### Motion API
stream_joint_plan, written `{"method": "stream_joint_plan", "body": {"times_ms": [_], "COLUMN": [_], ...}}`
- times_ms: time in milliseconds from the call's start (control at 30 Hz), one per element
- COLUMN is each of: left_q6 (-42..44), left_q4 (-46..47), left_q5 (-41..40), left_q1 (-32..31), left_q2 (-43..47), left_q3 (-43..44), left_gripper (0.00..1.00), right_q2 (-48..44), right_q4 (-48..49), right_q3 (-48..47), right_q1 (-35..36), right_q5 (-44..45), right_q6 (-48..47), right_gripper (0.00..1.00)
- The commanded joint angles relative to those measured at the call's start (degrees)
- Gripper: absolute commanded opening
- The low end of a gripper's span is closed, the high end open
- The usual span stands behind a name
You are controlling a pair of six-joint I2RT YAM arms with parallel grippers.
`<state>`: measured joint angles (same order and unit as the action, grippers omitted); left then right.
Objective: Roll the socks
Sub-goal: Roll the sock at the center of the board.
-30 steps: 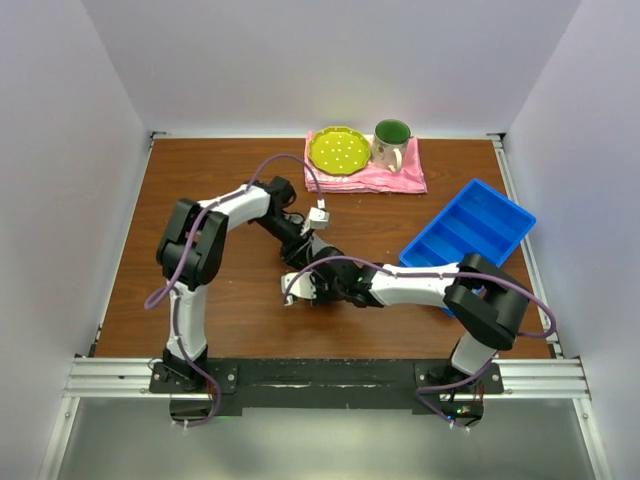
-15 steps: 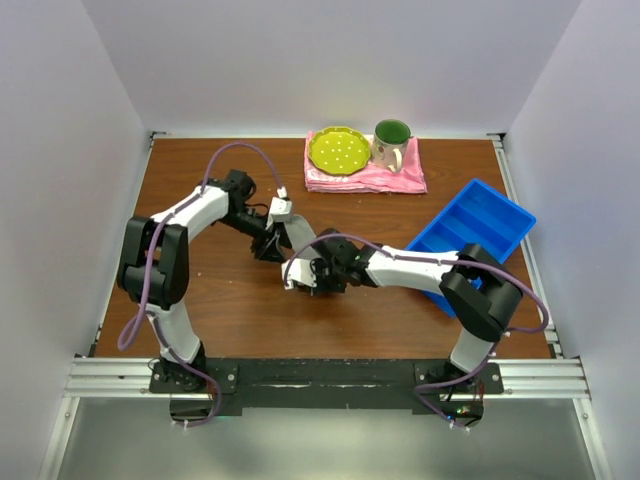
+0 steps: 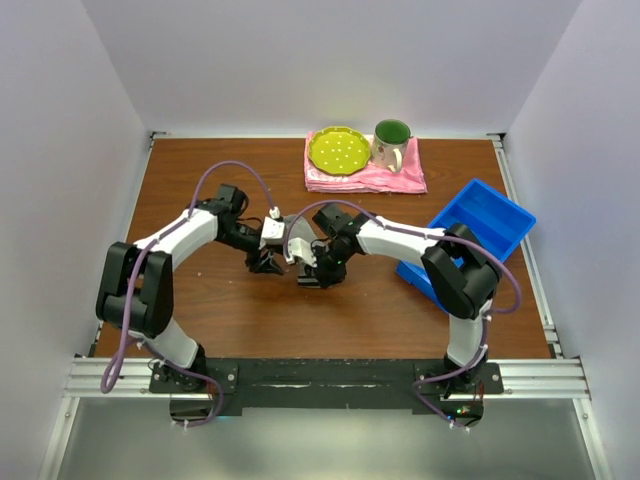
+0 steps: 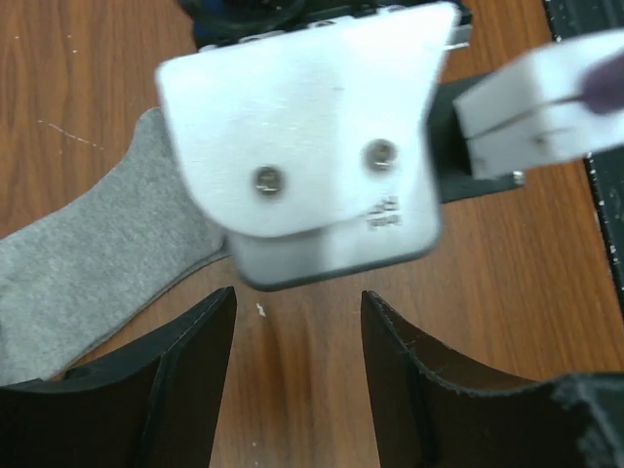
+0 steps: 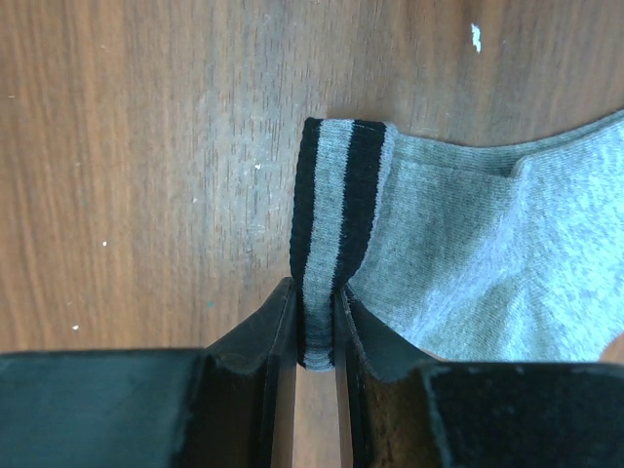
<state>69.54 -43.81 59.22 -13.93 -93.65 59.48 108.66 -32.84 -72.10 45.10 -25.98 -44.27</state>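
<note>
1 sock (image 5: 487, 263), 1 plate (image 3: 338, 150), 1 mug (image 3: 391, 143)

You're working over a brown, wood-grained tabletop (image 3: 190, 170). Three things lie directly on it. At the far edge, right of centre, a pink cloth (image 3: 395, 183) lies folded in layers. On your right side sits a blue tray (image 3: 505, 200) with long compartments, turned at an angle to the tabletop's edges. Near the middle lies a grey sock (image 5: 478, 263) — most of its knit body rests flat on the wood, while the cuff end, with two dark stripes, is gathered into a narrow fold. In the wrist views you can see a few small pale specks on the wood beside the sock — too small to tell what they are.
</note>
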Motion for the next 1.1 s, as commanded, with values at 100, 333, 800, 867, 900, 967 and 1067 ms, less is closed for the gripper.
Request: {"method": "stream_joint_plan", "body": {"times_ms": [100, 333, 800, 867, 900, 967, 1067], "left_q6": [0.25, -1.42, -5.02, -5.38, -5.73, -5.99, -6.69], "left_q4": [7.33, 10.93, 19.37, 20.96, 21.40, 22.28, 24.12], "left_q5": [-1.21, -3.58, -10.87, -11.76, -12.54, -13.08, -13.43], "left_q1": [-0.57, -1.89, -8.21, -8.91, -9.44, -9.88, -10.15], "left_q2": [3.99, 5.49, 10.06, 10.94, 11.20, 11.73, 12.61], "left_q3": [-3.76, -6.04, -12.98, -14.04, -14.31, -15.09, -16.41], "left_gripper": [0.58, 0.57, 0.57, 0.58, 0.58, 0.58, 0.58], "right_q2": [5.86, 10.60, 15.96, 16.40, 16.67, 16.93, 17.11], "right_q4": [-12.33, -16.73, -20.15, -20.77, -20.95, -21.04, -20.86], "right_q3": [-4.98, -9.29, -14.39, -15.18, -15.27, -15.44, -15.71], "right_q1": [-0.89, -2.56, -5.37, -5.55, -5.99, -6.25, -6.87], "right_q5": [-6.19, -8.56, -11.46, -11.55, -11.73, -12.43, -13.13], "right_q6": [-2.31, -3.54, -3.98, -3.98, -3.98, -3.89, -3.72], "right_gripper": [0.00, 0.00, 0.00, 0.00, 0.00, 0.00, 0.00]}}
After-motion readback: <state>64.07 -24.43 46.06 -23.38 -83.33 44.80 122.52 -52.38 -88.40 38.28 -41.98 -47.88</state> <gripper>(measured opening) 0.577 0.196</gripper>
